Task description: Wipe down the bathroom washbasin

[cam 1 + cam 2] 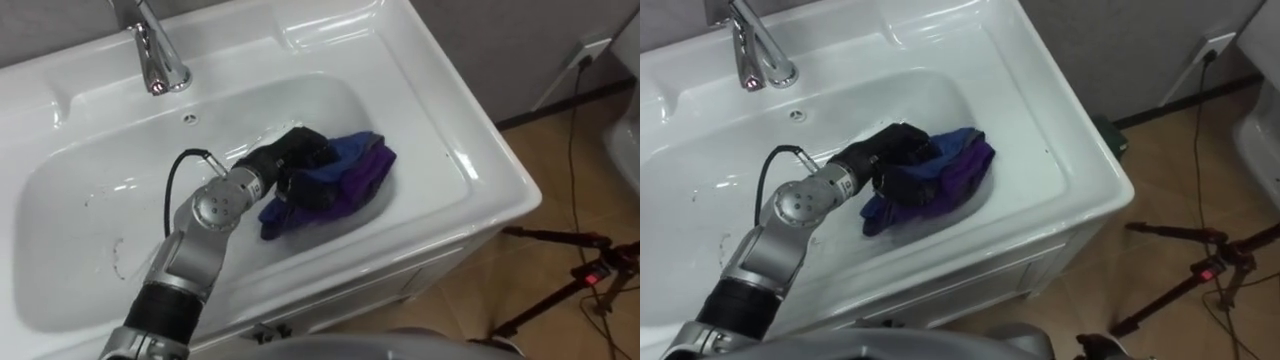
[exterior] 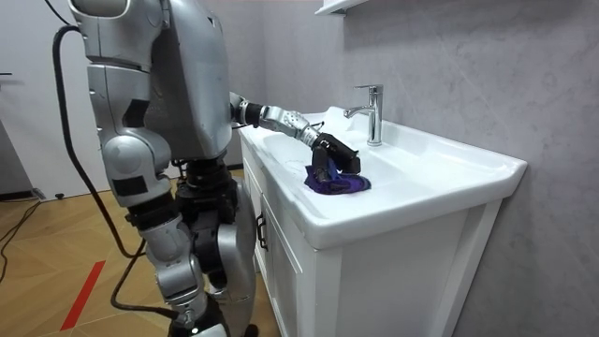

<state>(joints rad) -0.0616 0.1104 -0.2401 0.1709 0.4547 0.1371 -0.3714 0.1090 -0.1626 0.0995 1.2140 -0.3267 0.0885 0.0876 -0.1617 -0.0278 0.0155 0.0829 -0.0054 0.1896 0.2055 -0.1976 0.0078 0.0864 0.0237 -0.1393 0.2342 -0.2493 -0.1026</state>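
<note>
A purple and blue cloth (image 1: 345, 180) lies bunched against the right slope of the white basin (image 1: 90, 210). My left hand (image 1: 292, 158), black at the end of a silver forearm, reaches in from the lower left and rests on the cloth's left part with its fingers curled into the folds. The cloth's right half is uncovered. In the room view I stand at the cabinet's side, with that arm stretched over the rim and the left hand (image 2: 332, 154) on the cloth (image 2: 344, 184).
A chrome faucet (image 1: 155, 55) stands at the basin's back left, with a small overflow hole (image 1: 190, 118) below it. The white cabinet (image 2: 374, 281) carries the basin. A dark tripod (image 1: 575, 275) stands on the wooden floor at the right, below a wall socket (image 1: 590, 50).
</note>
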